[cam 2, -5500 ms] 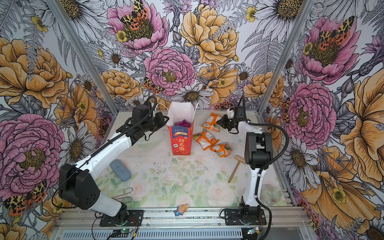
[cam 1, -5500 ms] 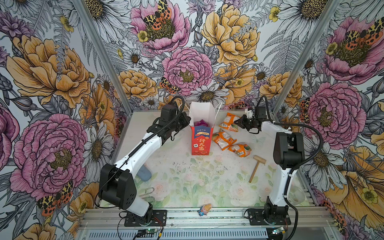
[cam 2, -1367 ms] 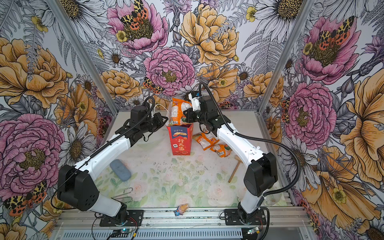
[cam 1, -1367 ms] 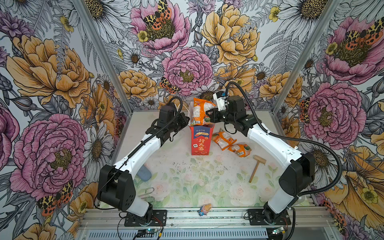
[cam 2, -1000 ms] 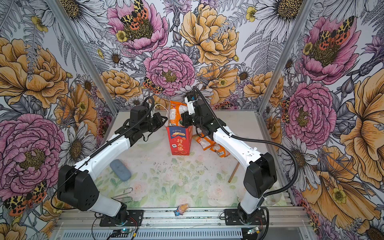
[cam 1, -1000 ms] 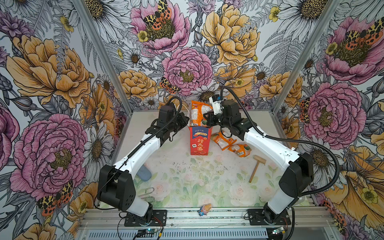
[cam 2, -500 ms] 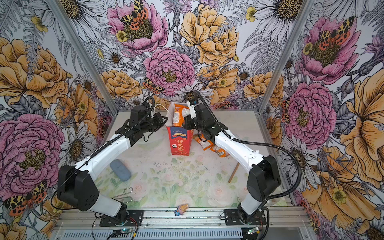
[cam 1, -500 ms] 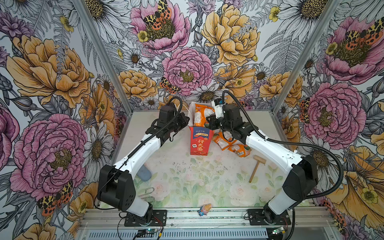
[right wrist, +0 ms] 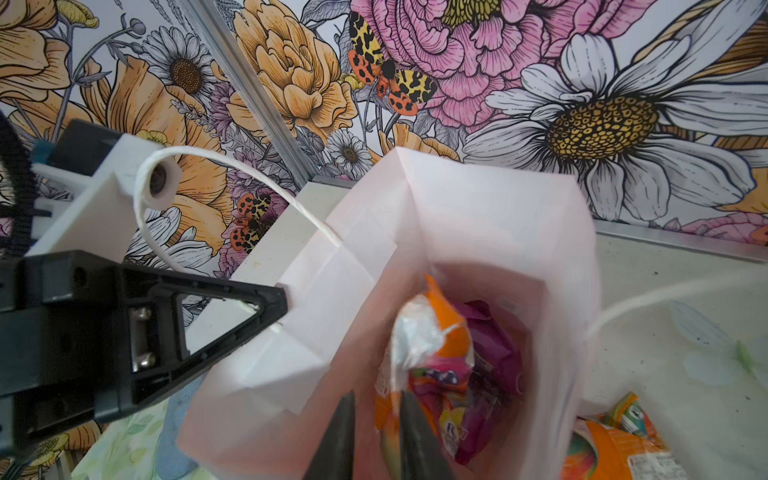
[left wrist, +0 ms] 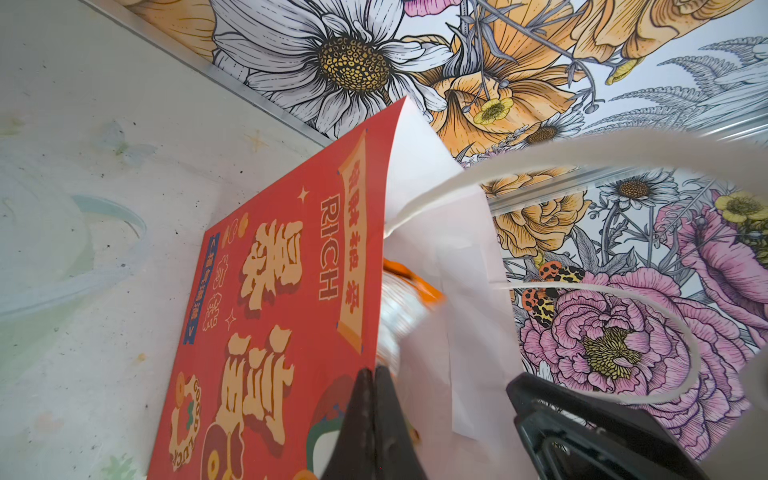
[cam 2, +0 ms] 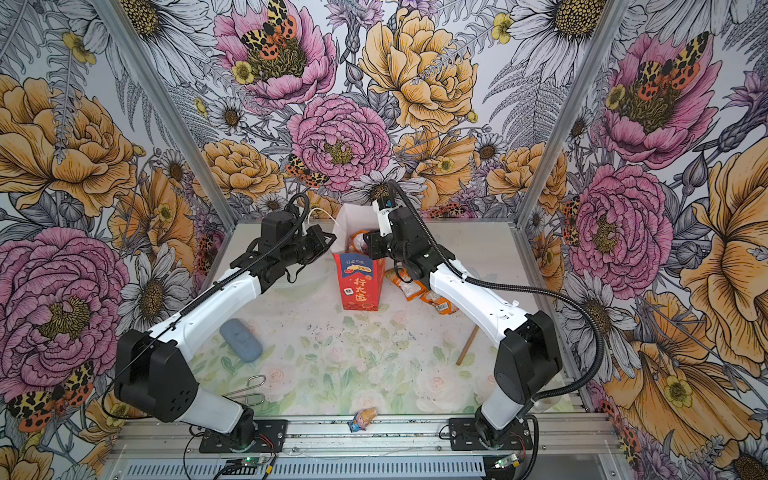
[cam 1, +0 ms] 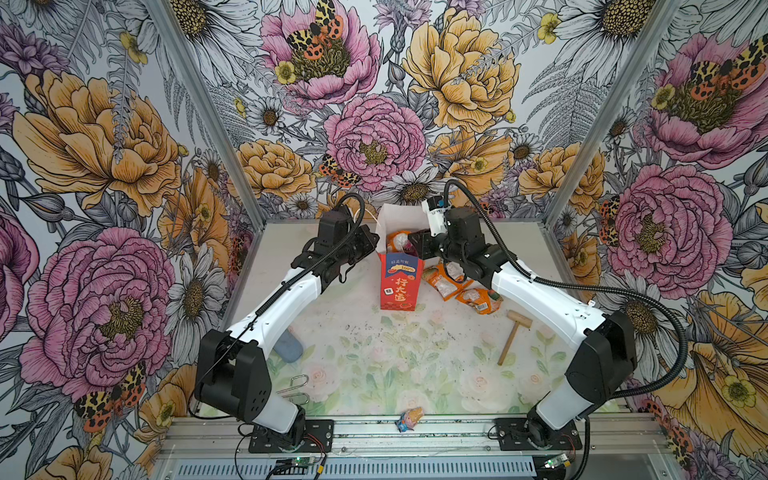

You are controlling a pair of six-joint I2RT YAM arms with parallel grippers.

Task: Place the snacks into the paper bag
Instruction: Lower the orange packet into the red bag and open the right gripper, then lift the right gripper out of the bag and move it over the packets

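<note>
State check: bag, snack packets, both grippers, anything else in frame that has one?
paper bag: upright, mouth open, one wall pinched
left gripper: shut on paper bag
orange packet: fully inside bag
right gripper: above bag mouth, jaws slightly apart, orange packet just released
purple packet: inside bag, low down
two other orange packets: lying on table beside bag
mallet: lying flat on table
</note>
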